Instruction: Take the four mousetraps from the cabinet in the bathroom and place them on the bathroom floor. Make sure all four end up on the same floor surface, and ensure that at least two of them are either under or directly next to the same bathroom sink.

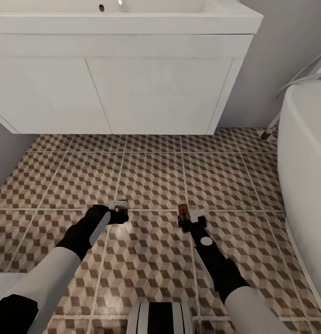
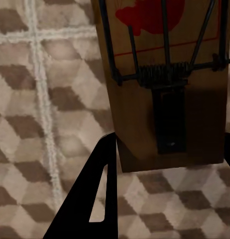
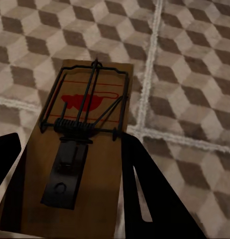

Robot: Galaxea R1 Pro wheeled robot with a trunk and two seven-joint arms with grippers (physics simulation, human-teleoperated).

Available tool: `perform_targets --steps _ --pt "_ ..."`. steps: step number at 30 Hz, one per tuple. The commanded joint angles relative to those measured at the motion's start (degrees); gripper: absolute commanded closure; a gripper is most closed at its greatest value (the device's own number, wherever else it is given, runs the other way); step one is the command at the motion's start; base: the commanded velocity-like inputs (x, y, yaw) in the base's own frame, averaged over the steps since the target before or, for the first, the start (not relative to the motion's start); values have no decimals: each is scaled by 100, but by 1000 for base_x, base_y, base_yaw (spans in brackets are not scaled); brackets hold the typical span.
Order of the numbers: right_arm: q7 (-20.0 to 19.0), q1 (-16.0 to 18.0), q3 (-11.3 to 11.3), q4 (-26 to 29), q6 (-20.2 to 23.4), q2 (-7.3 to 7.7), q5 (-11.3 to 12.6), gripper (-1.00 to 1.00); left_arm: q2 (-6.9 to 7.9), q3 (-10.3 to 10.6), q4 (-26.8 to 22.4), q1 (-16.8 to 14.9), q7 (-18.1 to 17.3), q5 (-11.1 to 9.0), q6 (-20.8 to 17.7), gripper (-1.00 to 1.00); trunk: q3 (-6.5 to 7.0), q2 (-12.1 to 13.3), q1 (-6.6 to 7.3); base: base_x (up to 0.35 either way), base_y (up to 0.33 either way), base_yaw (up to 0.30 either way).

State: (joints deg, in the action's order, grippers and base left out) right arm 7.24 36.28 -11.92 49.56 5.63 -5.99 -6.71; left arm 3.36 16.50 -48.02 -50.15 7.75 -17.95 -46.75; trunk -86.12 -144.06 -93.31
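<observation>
Tiled bathroom floor (image 1: 151, 181) before the sink (image 1: 123, 18): traps held low for placing.
My left gripper (image 1: 118, 214) jaws clamp one mousetrap (image 2: 167, 84); right gripper (image 1: 187, 221) jaws clamp another mousetrap (image 3: 82, 154).

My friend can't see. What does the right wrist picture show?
A flat tan wooden mousetrap with dark wire and a red spot sits between the right gripper's black fingers, above the brown, beige and white cube-patterned floor tiles.

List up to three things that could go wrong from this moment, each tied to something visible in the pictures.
1. Both grippers, the left gripper and the right gripper, hold a mousetrap above the bathroom floor; released from here, either might bounce or flip.
2. They hang some way in front of the sink, so traps dropped here may not count as next to it.
3. The bathtub stands close by the right arm.
</observation>
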Motion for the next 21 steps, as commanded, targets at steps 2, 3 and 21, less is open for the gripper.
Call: perform_targets --steps 2,3,21 --pt "14 1 -12 10 43 1 -42 100 7 28 -7 -3 60 -49 -18 100 -67 -4 -4 0 0 0" --pt "14 1 -12 10 43 1 -43 100 7 28 -7 -3 60 -50 -18 100 -98 -6 -6 0 0 0" --pt "14 1 -12 10 43 1 -50 100 7 28 -1 6 60 -51 -13 100 -662 -30 -53 0 0 0"
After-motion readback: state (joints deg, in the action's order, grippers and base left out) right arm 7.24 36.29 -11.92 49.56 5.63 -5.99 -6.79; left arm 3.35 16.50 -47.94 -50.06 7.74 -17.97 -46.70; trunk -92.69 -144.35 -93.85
